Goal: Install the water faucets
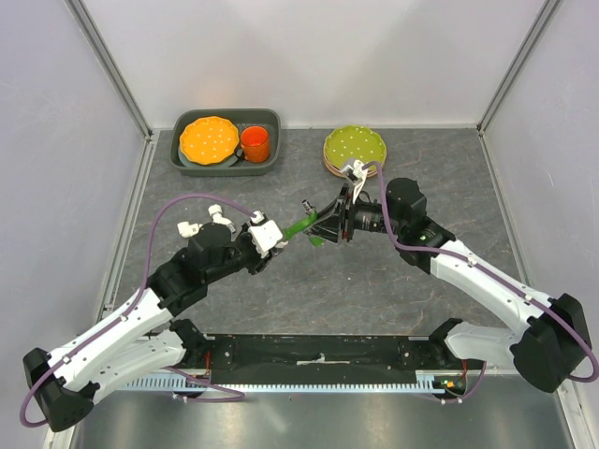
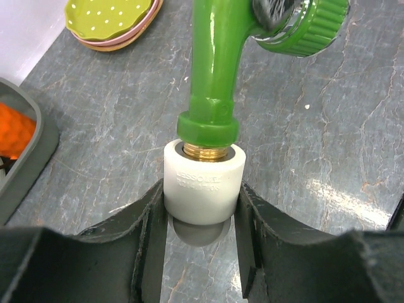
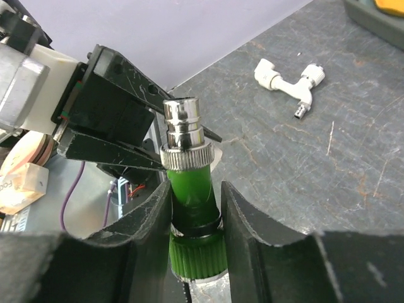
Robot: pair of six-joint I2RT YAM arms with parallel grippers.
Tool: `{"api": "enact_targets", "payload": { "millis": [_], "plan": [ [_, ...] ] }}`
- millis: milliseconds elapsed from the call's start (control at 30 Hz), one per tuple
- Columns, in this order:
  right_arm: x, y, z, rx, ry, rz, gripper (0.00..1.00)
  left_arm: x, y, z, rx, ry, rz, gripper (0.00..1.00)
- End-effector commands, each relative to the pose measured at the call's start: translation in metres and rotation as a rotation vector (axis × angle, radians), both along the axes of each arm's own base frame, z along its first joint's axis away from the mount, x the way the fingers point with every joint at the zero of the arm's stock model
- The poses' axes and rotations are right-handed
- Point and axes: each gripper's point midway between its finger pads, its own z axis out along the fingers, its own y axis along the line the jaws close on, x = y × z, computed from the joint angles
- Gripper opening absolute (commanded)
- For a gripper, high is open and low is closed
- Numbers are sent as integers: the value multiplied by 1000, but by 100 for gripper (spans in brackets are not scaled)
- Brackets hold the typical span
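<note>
Above the grey marbled worktop (image 1: 374, 281), the right pincer (image 3: 196, 189) is closed around the green T-shaped plastic faucet (image 2: 214, 63), while the left pincer (image 2: 201, 196) clamps its white cylindrical end piece (image 2: 202, 180). Skewed arms could cross-thread the joint; a slipping grip could drop it.

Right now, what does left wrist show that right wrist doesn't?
Left wrist only: the brass threaded joint where the green plastic faucet meets its white cylindrical end piece, which the left claw clamps from both sides.

Right wrist only: the all-white plastic faucet lying loose on the table, apart from both arms, and the right claw closed around the green body.

Both: the green faucet held off the surface between the two claws, and the grey marbled table beneath.
</note>
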Motion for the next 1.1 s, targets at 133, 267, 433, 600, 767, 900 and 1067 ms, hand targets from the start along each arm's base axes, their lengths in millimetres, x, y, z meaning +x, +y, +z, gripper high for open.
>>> {"api": "enact_targets", "payload": {
  "millis": [133, 267, 433, 600, 767, 900, 1067],
  "plan": [
    [-8, 10, 0, 32, 55, 55, 42, 6, -12, 45, -107, -145, -36, 2],
    [-7, 11, 2, 41, 44, 51, 14, 5, -12, 43, -105, -136, -34, 2],
    [-3, 8, 4, 38, 10, 19, 0, 1, -15, 42, -129, -89, -37, 25],
    [3, 7, 5, 42, 2, -16, 0, -1, -14, 43, -143, -69, -36, 56],
    [9, 3, 7, 51, -10, -51, 0, -7, -10, 50, -195, -51, -23, 67],
    [11, 0, 7, 59, -20, -62, 0, -12, -5, 52, -217, -31, -21, 70],
    [12, -4, 6, 49, -69, -51, 0, -18, -1, 40, -202, 33, -60, 73]
  ]
}}
